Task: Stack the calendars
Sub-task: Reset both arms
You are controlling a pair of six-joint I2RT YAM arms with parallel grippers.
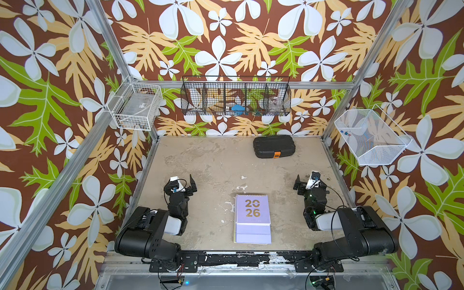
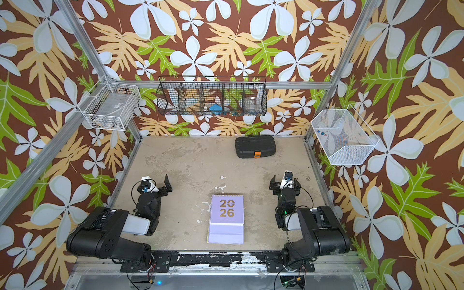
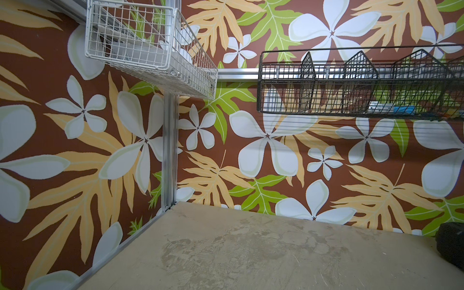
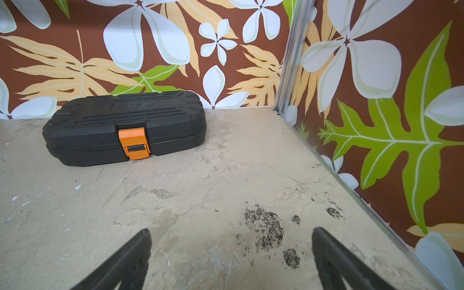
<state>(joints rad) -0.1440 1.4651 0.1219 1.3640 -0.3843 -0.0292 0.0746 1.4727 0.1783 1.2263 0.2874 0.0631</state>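
Looking down on the table [image 1: 200,160], I see one pile and no loose calendars anywhere on it; the only other item is the black case [image 1: 274,147], well apart by the far wall.

The calendars [image 1: 253,221] lie as one stack close to the near edge, between the two arm bases; long axis runs from near edge toward the far wall, spiral binding at the far end. A lilac "2026" cover is on top; a lilac layer beneath sticks out toward the near edge; a lime sliver [image 1: 235,233] shows along one long side. How many are in the pile I cannot count.

Left gripper [image 1: 189,184] and right gripper [image 1: 311,182] sit folded over their bases, both aimed at the far wall; the stack lies inward of each and back toward the base rail; neither arm is clearly nearer.

Right fingers [image 4: 135,253] are spread wide over bare table, nothing between them. Left jaws are absent from the left wrist view; from above they look parted and empty.

My read: stacking is done, barring squaring the overhang; open room lies on both long sides, little at the near edge.
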